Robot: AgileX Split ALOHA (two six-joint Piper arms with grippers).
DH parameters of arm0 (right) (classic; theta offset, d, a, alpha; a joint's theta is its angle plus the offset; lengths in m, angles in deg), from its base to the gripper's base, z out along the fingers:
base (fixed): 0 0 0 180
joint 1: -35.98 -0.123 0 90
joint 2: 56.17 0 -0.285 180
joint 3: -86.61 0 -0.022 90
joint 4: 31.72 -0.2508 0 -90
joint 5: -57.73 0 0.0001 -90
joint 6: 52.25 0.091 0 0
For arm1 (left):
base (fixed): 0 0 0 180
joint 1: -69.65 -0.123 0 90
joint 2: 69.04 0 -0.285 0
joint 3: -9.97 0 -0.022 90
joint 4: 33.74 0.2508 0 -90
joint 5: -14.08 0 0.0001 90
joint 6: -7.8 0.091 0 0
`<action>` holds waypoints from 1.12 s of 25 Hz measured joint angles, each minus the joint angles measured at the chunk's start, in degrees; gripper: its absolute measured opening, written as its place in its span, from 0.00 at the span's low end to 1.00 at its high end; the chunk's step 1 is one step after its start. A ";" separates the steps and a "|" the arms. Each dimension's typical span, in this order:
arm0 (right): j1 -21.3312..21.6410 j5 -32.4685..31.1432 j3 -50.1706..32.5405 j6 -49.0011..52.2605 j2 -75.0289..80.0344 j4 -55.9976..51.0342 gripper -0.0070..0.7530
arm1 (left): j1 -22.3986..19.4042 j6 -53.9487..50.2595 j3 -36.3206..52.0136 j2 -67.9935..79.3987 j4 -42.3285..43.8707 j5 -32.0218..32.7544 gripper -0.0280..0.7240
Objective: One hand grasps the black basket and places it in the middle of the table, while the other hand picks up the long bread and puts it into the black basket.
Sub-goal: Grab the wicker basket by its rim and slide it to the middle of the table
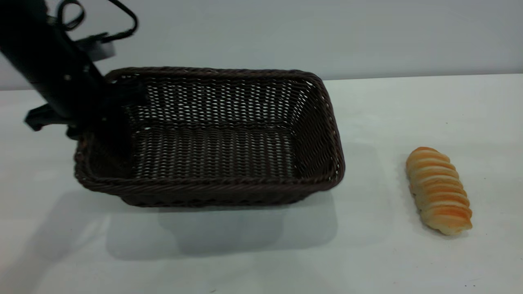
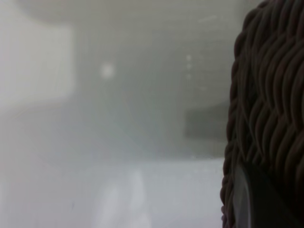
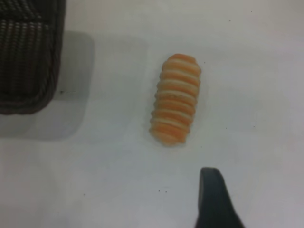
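The black basket (image 1: 229, 143) is left of centre, its shadow spread on the table (image 1: 261, 261) below it, so it seems held slightly off the surface. My left gripper (image 1: 108, 122) is shut on the basket's left rim, one finger inside and one outside. The braided rim fills the right edge of the left wrist view (image 2: 270, 95). The long bread (image 1: 439, 190) lies on the table to the right, apart from the basket. My right gripper (image 3: 213, 202) hovers above the table close to one end of the bread (image 3: 175, 105). A corner of the basket (image 3: 28, 52) shows there too.
A pale wall stands behind the table's far edge (image 1: 408, 76). Bare tabletop lies in front of the basket and between the basket and the bread.
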 joint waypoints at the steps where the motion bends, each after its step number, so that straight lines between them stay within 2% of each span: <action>1: 0.00 0.00 0.00 0.00 0.00 0.00 0.58 | 0.17 0.53 -1.33 1.22 -0.05 0.95 0.22; 5: 0.00 0.00 0.00 0.00 0.00 0.00 0.58 | 0.66 1.88 -5.42 5.84 -0.48 3.57 0.22; 11: 0.00 0.00 0.00 0.00 0.00 0.00 0.58 | 0.68 3.11 -6.07 7.53 -1.93 3.74 0.25; 14: 0.00 0.00 0.00 0.00 0.00 0.00 0.58 | 0.68 3.11 -6.07 7.53 -2.45 3.70 0.40; 17: 0.00 0.00 0.00 0.00 0.00 0.00 0.58 | 0.68 3.09 -6.18 7.53 -2.86 3.70 0.60; 20: 0.00 0.00 0.00 0.00 0.00 0.00 0.58 | 0.68 2.95 -6.18 6.38 -2.92 4.09 0.72; 23: 0.00 0.00 0.00 0.00 0.00 -0.28 0.58 | 0.68 2.95 -6.18 3.30 -1.89 4.57 0.75; 28: 0.00 0.00 0.06 -4.80 4.18 -5.84 0.58 | 0.68 2.91 -6.18 -7.33 0.77 6.64 0.74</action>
